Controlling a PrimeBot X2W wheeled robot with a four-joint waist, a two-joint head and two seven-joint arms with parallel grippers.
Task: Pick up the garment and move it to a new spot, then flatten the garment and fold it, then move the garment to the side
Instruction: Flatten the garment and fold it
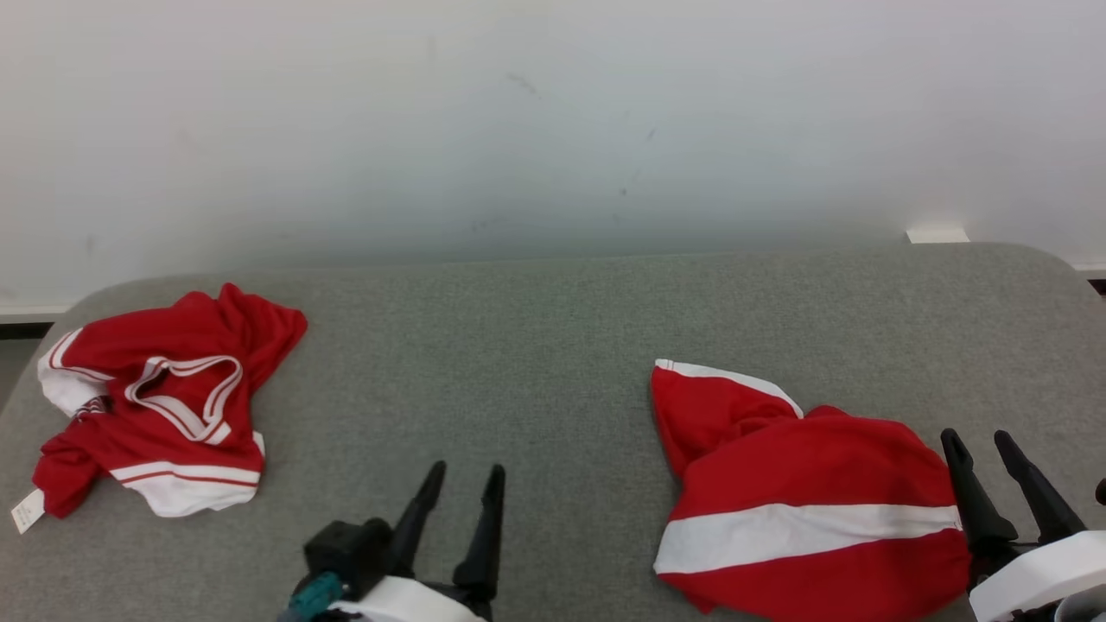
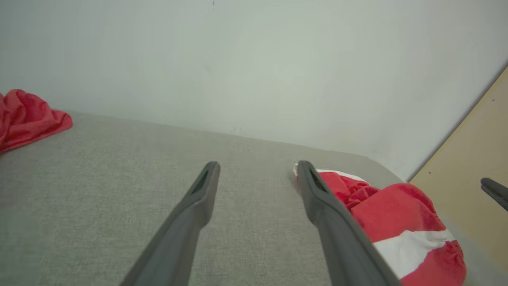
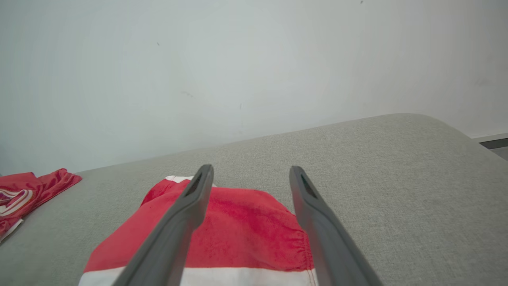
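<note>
Red jersey (image 1: 155,406) lying crumpled at far left of grey table (image 1: 553,345), white-trimmed neck facing up. Left gripper (image 1: 467,469) hanging near front edge, left of centre, fingers standing wide apart, holding nothing. Garment (image 1: 804,510), red with white band, lying bunched at right of table near front edge, well apart from jersey. Right gripper (image 1: 975,435) sitting just beside garment's right edge, fingers wide apart, gripping nothing; contact with cloth unclear. White wall (image 1: 553,130) rising behind.
</note>
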